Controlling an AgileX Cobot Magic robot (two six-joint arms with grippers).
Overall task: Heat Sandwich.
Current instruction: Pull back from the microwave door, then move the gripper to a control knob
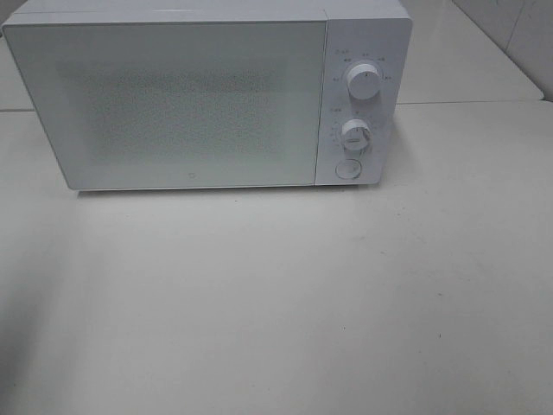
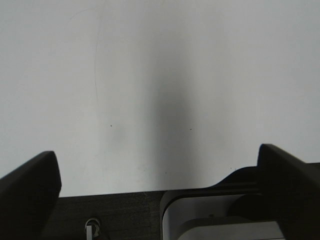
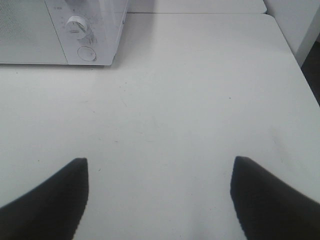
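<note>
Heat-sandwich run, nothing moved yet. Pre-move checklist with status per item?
1. Sandwich located: not ok, no view shows it.
2. Microwave door open for loading: not ok, it is shut.
3. Left end effector open and empty: ok.
4. Right end effector open and empty: ok.
5. Round button below the knobs unobstructed: ok.
6. Lower knob setting: cannot tell, markings too small.

Left gripper [image 2: 157, 152] and right gripper [image 3: 160, 160] both gape wide, empty, seemingly pitched downward.
</note>
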